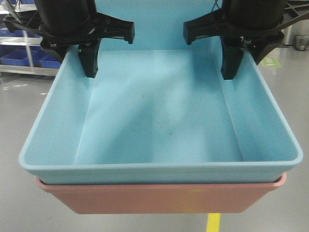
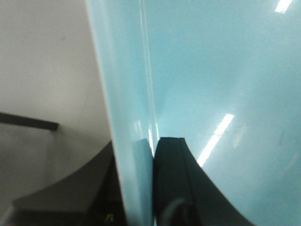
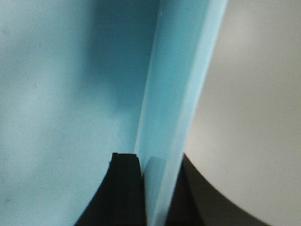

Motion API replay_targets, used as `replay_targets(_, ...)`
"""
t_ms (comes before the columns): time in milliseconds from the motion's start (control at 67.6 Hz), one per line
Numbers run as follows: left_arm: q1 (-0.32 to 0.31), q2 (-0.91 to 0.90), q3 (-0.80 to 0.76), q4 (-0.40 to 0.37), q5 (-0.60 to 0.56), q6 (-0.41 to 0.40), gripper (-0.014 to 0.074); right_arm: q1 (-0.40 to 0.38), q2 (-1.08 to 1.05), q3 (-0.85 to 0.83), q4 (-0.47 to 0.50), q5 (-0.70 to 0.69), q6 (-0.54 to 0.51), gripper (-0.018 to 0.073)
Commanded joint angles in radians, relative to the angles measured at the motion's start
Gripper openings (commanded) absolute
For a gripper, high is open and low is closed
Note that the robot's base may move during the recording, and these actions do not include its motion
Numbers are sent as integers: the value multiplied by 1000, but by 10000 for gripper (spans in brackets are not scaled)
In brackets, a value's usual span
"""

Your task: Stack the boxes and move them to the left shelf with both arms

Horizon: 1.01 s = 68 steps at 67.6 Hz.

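Above the grey floor [image 1: 19, 203], the cyan tub [image 1: 159, 111] sits nested in the pink tub [image 1: 159, 198], whose rim and front wall show just beneath it. The left tool [image 1: 81, 63] clamps the cyan tub's left side wall (one finger inside, one outside, by the wrist view). The right tool [image 1: 241, 60] pinches the right wall likewise. Open floor flanks both side rims, and the dark blue bins [image 1: 17, 55] stand well apart.

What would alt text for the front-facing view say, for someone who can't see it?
A light blue tub nested inside a pink tub is held above a grey floor by the black left hand and right hand, each clamping a side wall.
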Motion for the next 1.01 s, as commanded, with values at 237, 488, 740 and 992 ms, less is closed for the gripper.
replay_targets(237,-51,-47,-58,-40,-241,5,-3,36,-41,-49,68,-274,-17,56)
replay_targets(488,-51,-47,-58,-40,-241,5,-3,36,-41,-49,68,-273,-17,56)
replay_targets(740,-51,-47,-58,-40,-241,5,-3,36,-41,-49,68,-273,-17,56)
replay_targets(992,-51,-47,-58,-40,-241,5,-3,36,-41,-49,68,-272,-17,56)
